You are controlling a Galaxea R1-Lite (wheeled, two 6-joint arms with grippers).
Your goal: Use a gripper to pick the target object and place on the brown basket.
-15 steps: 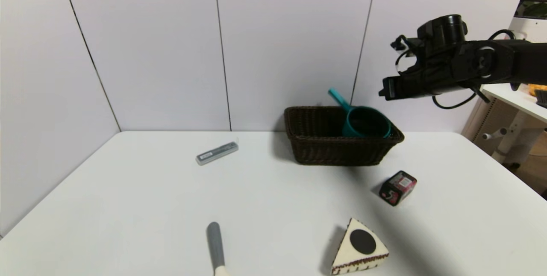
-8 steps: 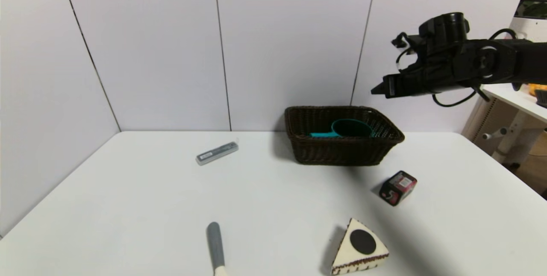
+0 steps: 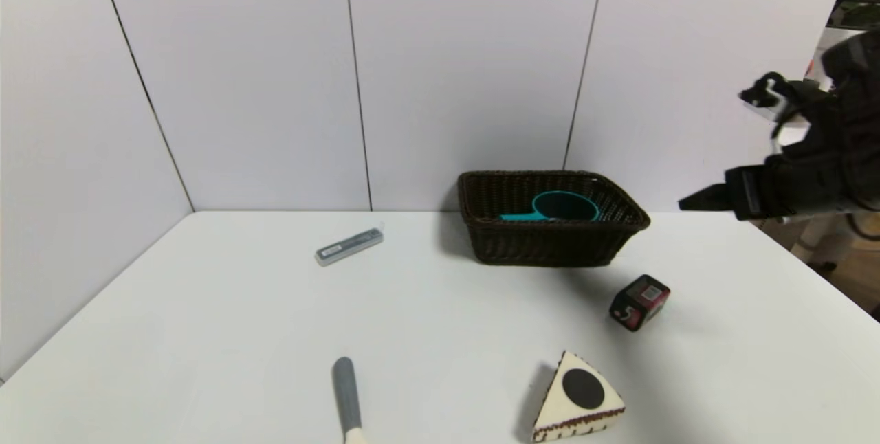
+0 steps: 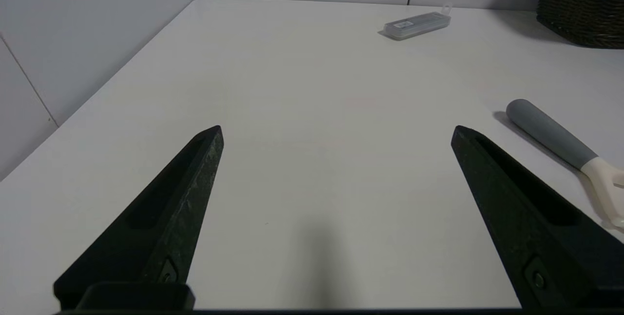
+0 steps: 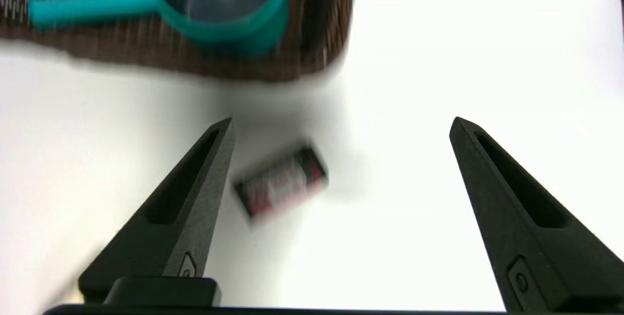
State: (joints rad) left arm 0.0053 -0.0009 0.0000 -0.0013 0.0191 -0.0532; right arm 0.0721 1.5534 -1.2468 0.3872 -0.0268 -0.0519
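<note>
The teal saucepan [image 3: 565, 207] lies inside the brown wicker basket [image 3: 550, 245] at the back of the table, its handle pointing left. My right gripper [image 3: 687, 202] hangs in the air to the right of the basket, clear of it, open and empty. In the right wrist view the right gripper [image 5: 341, 125] has its jaws wide apart above the table, with the saucepan [image 5: 224, 8] in the basket [image 5: 317, 56] beyond them. My left gripper [image 4: 336, 129] is open and empty, low over the table's front left part; it is not in the head view.
A black-and-pink cube box [image 3: 639, 302] sits in front of the basket's right end, below the right gripper [image 5: 280, 183]. A grey case [image 3: 348, 246], a grey-handled tool [image 3: 347, 396] and a triangular cake piece [image 3: 577, 399] lie on the white table [image 3: 206, 334].
The saucepan went from leaning on the basket's rim to lying flat inside it. My right gripper has drawn back to the right and lower, away from the basket.
</note>
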